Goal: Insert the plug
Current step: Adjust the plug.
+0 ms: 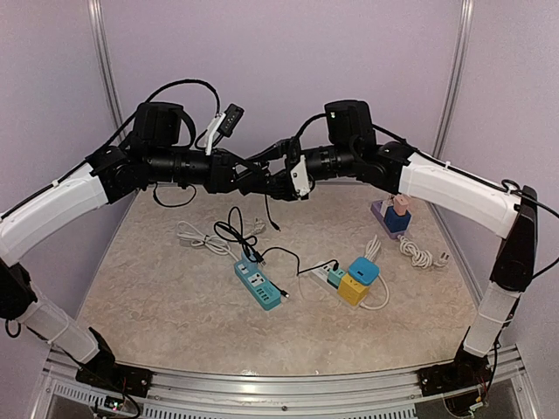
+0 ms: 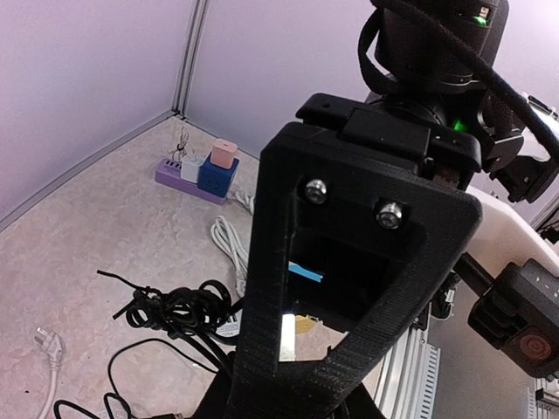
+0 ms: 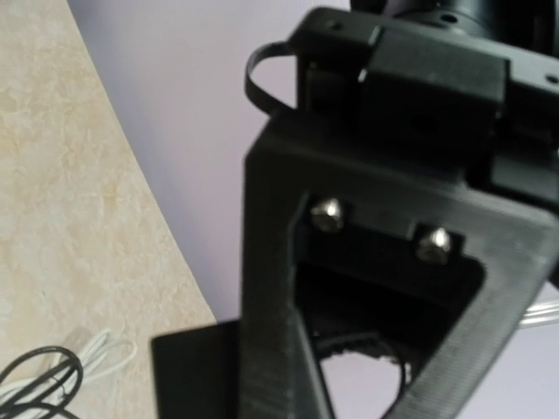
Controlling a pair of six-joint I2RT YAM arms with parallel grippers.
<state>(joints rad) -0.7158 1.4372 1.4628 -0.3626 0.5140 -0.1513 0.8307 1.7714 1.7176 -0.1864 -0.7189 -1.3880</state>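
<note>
The left end effector [image 1: 256,181] and right end effector [image 1: 274,183] meet mid-air, likely for a handover; how wide the left stands I cannot tell, the right is about half open. A black cable [image 1: 271,212] dangles below them, its plug visible, above the teal power strip [image 1: 259,286] on the desk [image 1: 157,297].

In the top view, the left hand [image 1: 251,179] and the right hand [image 1: 284,181] were overlapped in mid-air, so the left's fingertips and any held thing could not be made out. The left wrist view was largely blocked by a black frame [image 2: 349,262]; the right wrist view was blocked likewise and blurred. The black cable's plug was visible in the top view.
</note>
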